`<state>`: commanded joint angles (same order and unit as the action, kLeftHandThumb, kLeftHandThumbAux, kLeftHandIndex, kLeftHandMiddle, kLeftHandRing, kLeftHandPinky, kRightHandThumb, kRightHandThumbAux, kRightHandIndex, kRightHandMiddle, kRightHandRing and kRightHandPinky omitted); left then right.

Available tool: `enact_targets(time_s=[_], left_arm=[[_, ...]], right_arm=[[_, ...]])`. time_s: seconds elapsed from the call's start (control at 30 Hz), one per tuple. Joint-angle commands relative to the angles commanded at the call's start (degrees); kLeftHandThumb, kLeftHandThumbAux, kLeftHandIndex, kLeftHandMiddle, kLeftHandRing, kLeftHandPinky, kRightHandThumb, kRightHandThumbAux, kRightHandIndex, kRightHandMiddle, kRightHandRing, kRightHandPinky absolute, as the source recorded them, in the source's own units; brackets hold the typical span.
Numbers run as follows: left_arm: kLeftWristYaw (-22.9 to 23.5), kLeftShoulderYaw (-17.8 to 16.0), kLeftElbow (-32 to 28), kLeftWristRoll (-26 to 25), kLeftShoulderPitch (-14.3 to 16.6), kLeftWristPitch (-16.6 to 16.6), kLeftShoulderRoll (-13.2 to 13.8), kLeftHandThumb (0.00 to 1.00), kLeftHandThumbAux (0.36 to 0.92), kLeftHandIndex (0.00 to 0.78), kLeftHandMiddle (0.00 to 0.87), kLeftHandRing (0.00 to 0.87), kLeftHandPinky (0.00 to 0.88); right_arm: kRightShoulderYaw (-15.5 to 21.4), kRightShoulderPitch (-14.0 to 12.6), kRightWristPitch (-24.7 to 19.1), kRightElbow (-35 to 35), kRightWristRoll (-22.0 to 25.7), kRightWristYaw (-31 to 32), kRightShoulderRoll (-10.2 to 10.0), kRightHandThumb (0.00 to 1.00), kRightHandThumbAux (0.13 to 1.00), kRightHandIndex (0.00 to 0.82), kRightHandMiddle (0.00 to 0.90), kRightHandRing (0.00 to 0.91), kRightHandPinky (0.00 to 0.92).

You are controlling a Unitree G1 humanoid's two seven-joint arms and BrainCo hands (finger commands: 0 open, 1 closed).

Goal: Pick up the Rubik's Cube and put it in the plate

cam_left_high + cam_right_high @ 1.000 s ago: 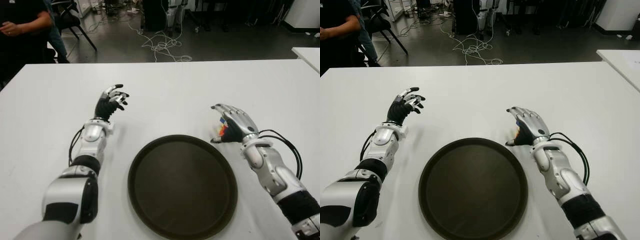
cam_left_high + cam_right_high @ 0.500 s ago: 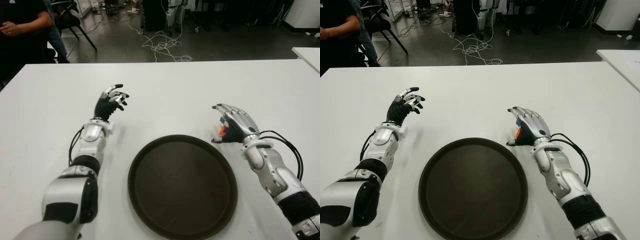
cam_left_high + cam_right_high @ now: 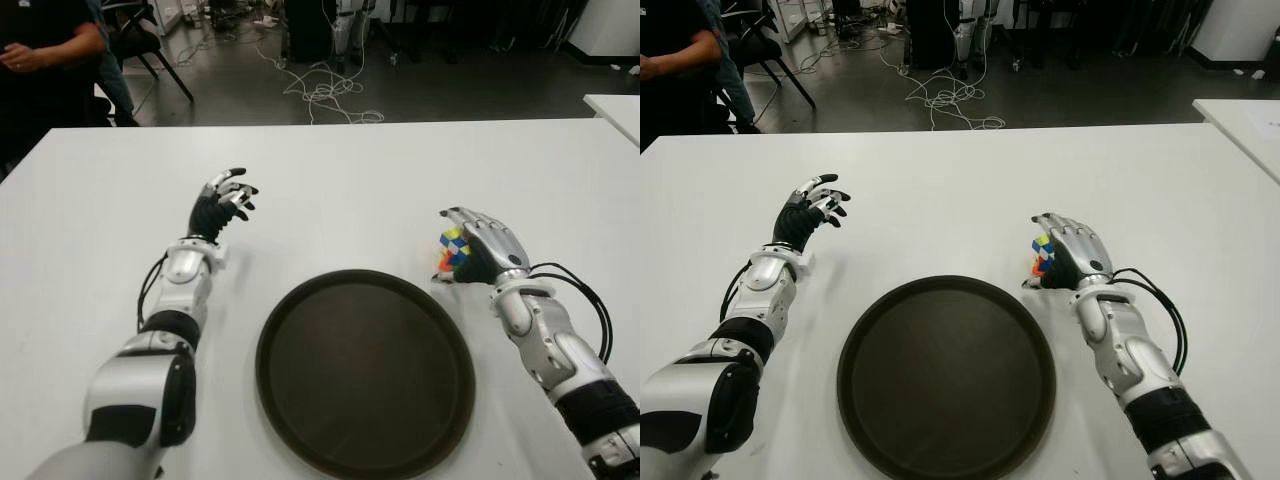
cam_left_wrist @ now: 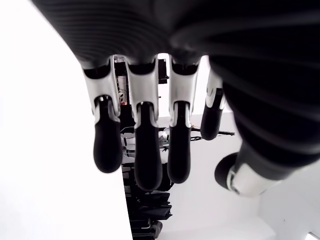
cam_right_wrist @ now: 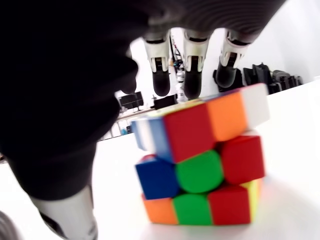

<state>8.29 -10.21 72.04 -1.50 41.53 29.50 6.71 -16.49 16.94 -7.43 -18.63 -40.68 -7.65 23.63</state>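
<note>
Cube (image 3: pixel 452 250) sits on the white table (image 3: pixel 400 170), just beyond the far-right rim of the plate (image 3: pixel 365 372), not in it. Right hand (image 3: pixel 484 250) is cupped over the cube from the right: fingers (image 5: pixel 192 65) arch over its top w/ tips hanging past the far side, thumb near the table beside it. Right wrist view shows the cube resting on the table, top layer twisted a bit off the lower 2; finger tips look clear of the cube's faces, so the hand is loosely curved around it rather than clamped. Can't tell whether palm touches the cube.

Plate is dark, round, low-rimmed, at the near centre of the table, nothing in it.

Left hand (image 3: pixel 224 200) shows well left of the plate, toward the far side, raised on its forearm; fingers (image 4: pixel 142 145) relaxed, slightly bent, holding nothing.

Person (image 3: pixel 45 60) in dark clothing shows at far left, beyond the table edge. Cables (image 3: pixel 325 90) lie on the floor past the table. 2nd white table corner (image 3: pixel 618 108) at far right.
</note>
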Motion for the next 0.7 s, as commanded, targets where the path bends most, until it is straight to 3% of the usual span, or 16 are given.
enact_targets(time_s=[0.7], left_arm=[[0.46,0.03,-0.17,-0.14,-0.04,-0.10,0.04,0.143,0.673,0.234,0.427,0.504,0.566]], right_arm=[[0.45,1.16,-0.60,-2.58,1.04,-0.36,-0.44,0.000,0.806,0.072,0.102,0.103,0.071]])
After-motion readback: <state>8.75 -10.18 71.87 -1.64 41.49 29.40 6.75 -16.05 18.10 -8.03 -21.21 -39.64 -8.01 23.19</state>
